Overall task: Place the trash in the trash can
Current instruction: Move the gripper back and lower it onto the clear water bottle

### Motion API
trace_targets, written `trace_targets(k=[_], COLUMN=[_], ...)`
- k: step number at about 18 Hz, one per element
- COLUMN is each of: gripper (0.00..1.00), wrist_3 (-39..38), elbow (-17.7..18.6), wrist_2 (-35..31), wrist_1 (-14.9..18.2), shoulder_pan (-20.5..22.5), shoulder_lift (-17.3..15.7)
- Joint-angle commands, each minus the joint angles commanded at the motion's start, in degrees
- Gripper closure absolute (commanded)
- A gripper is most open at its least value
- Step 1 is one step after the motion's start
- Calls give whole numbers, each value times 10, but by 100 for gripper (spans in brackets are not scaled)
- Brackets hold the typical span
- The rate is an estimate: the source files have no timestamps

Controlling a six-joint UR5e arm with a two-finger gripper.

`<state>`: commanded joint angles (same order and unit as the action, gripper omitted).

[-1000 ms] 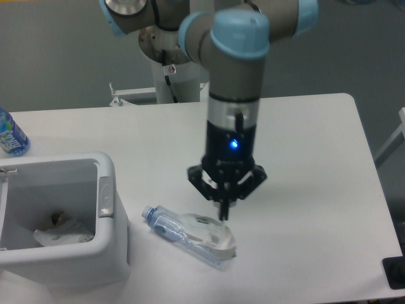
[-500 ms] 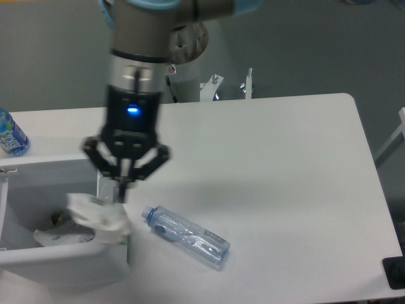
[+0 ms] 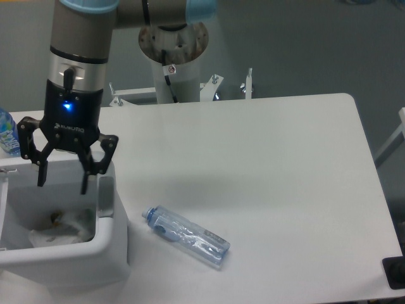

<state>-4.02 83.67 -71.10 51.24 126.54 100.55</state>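
End effector [image 3: 62, 180] now spread over trash can [image 3: 112, 247], wrapper [image 3: 60, 229] released inside

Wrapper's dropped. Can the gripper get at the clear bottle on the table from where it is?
Probably yes. The gripper hangs open above the trash can, and the clear bottle lies on its side on bare table right beside the bin, with nothing over or against it.

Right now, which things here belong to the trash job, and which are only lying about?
Job: crumpled wrapper in the trash can; clear empty bottle on the table; open gripper above the can.
Lying about: blue-label bottle.
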Motion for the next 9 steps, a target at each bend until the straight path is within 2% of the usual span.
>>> trace_targets(k=[4,9], gripper=[0,0], wrist_3=[-114,-135], elbow=[2,19], wrist_2=[-36,-83], wrist_1=[-5,-4], shoulder_pan=[48,73], shoulder_lift=[32,92])
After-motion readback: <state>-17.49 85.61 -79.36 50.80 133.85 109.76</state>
